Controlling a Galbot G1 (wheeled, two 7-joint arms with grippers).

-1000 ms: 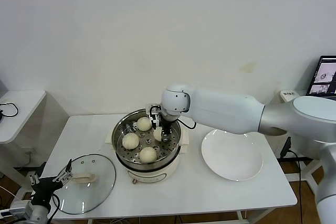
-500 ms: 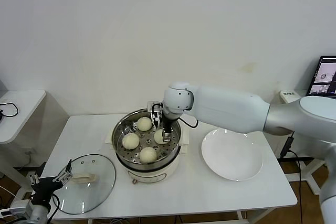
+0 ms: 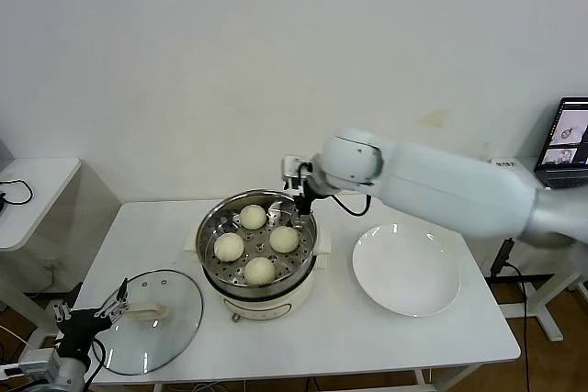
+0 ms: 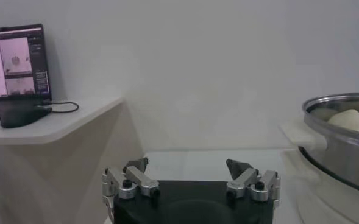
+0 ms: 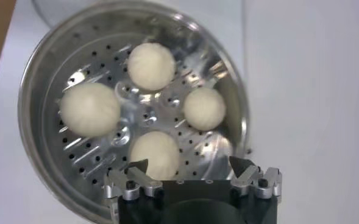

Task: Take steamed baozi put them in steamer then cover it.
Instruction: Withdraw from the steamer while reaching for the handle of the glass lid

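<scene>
Right gripper [image 3: 299, 192] lifted off the steamer [image 3: 258, 274], jaws now apart, fourth baozi [image 3: 284, 239] released, left gripper [image 4: 190, 180] spread.

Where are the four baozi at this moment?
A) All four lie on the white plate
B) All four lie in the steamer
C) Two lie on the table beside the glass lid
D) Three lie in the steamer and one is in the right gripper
B: the four baozi all rest on the perforated tray of the steamer, and the open right gripper above its rim holds nothing.
</scene>
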